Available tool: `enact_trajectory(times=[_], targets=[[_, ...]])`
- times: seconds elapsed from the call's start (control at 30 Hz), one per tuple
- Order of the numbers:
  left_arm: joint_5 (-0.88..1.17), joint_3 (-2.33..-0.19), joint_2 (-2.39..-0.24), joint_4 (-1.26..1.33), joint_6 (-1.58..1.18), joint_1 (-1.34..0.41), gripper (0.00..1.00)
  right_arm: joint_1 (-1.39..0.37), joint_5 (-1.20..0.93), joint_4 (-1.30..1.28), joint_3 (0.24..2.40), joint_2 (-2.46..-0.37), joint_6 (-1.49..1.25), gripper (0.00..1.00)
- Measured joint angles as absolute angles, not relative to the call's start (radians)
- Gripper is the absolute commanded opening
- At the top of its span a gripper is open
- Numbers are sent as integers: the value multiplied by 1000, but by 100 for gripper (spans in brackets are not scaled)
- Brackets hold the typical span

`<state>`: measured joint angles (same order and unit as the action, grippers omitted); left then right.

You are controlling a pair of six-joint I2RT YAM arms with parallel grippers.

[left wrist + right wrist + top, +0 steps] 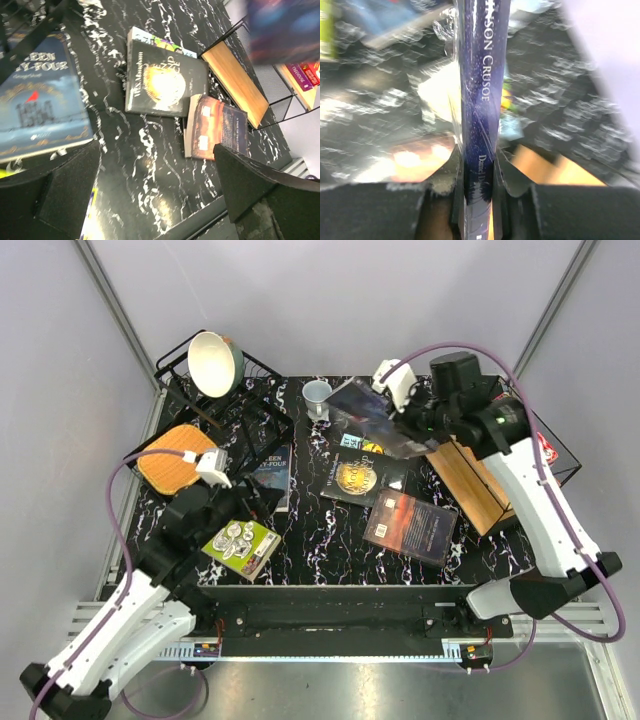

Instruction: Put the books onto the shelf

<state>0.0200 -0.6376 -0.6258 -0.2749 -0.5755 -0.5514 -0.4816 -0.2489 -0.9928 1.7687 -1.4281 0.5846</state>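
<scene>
My right gripper (402, 423) (479, 160) is shut on a dark blue book (368, 418) (481, 75), spine toward the wrist camera, held in the air left of the shelf (468, 485) (235, 82). A red book (546, 446) lies on the shelf's far side. On the table lie a black book with a gold disc (360, 477) (165, 82), a dark brown book (410, 527) (215, 127), a blue-grey "Nineteen Eighty-Four" (273, 475) (35, 105) and a lime green book (242, 545). My left gripper (248, 502) (156, 150) hangs open over bare table between them, holding nothing.
A black wire dish rack (260, 420) with a cream bowl (215, 362) stands at the back left. Beside it lies an orange-brown woven mat (175, 455). A small white mug (317, 393) sits at the back centre. A teal book (350, 440) peeks from under the black one.
</scene>
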Motion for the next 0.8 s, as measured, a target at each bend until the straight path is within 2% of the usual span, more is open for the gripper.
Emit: enact_trajectory(times=[0.17, 0.37, 0.63, 0.8], targets=[[-6, -572, -488, -363, -575, -550, 99, -476, 60, -1110, 1900, -1415, 744, 0], [-8, -529, -440, -429, -572, -550, 99, -384, 322, -1194, 1984, -1463, 844, 0], [-7, -517, -426, -437, -560, -550, 99, -223, 486, -1227, 2012, -1486, 839, 0], [1, -513, -417, -439, -556, -550, 99, -205, 545, -1193, 1880, -1468, 833, 0]])
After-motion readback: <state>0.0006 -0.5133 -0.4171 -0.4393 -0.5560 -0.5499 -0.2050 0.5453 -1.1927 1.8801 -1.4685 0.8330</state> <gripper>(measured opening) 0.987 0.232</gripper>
